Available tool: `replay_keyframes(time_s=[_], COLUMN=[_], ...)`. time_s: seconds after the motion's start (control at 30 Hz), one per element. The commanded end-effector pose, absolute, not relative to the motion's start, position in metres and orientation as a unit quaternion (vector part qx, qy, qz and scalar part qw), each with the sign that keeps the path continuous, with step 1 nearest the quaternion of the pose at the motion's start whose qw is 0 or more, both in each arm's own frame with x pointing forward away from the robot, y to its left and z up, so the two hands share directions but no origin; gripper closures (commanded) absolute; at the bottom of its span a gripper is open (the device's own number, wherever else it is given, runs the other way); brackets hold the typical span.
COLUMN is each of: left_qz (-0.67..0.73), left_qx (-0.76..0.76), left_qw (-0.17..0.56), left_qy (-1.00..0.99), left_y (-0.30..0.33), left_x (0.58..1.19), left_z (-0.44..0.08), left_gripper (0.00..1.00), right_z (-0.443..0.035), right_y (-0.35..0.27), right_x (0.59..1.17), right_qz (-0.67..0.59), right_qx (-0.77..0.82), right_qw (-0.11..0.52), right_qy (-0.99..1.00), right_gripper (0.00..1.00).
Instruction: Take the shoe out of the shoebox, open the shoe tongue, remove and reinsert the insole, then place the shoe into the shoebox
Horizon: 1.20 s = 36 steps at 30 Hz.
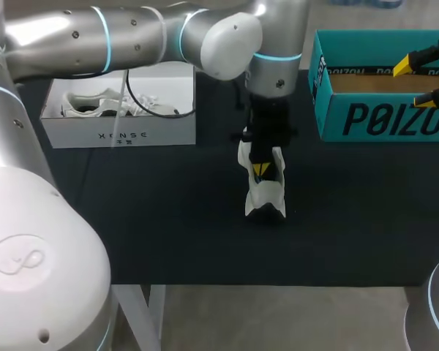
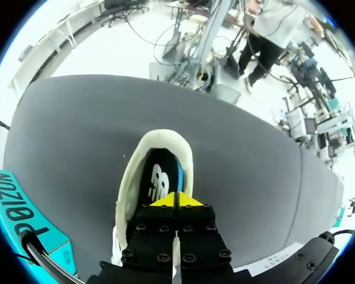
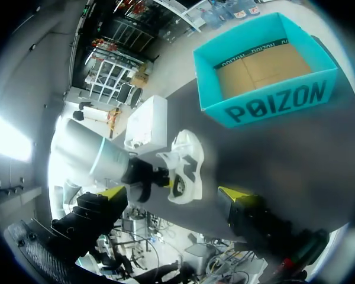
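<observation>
Left end effector (image 1: 261,170), yellow tips pressed together, dips into the mouth of the white shoe (image 1: 265,197) sitting mid-desk (image 1: 154,219), just over its dark insole (image 2: 157,180); whether it pinches anything is unclear. Right end effector (image 1: 415,82) hangs open above the teal shoebox (image 1: 366,121). Light and soft-walled, the shoe would likely shift easily; its stiffer heel collar looks the safest hold.

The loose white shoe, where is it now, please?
In the head view, the shoe sits mid-table under the left gripper, between white shoebox and teal box.
</observation>
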<state>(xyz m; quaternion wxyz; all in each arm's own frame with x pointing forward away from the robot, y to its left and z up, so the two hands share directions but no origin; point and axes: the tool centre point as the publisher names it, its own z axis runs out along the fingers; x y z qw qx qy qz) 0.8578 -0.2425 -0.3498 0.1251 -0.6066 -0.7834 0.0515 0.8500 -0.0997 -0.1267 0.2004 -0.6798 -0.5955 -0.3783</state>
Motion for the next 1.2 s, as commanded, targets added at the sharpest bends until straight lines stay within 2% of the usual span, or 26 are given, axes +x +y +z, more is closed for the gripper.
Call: replay_keyframes(time_s=[0.03,0.73,0.97,1.2], left_qz=[0.049,0.053,0.044,0.074], left_qx=[-0.608,-0.609,-0.593,-0.57], left_qw=[0.128,0.147,0.104,0.019], left_qy=[-0.782,-0.777,-0.797,-0.818], left_y=[-0.242,-0.252,-0.253,-0.249], left_x=[0.857,0.844,0.843,0.848], left_z=[-0.353,-0.395,-0.417,-0.398], left_gripper=[1.0,1.0,1.0,1.0], right_z=[-0.127,-0.127,-0.127,-0.127], right_y=[-0.099,-0.099,-0.099,-0.099], right_x=[0.849,0.849,0.849,0.849], right_qz=[-0.377,-0.377,-0.377,-0.377], right_qx=[-0.681,-0.681,-0.681,-0.681], right_qw=[0.199,0.199,0.199,0.199], right_qy=[-0.595,-0.595,-0.595,-0.595], right_gripper=[0.0,0.0,0.0,0.0])
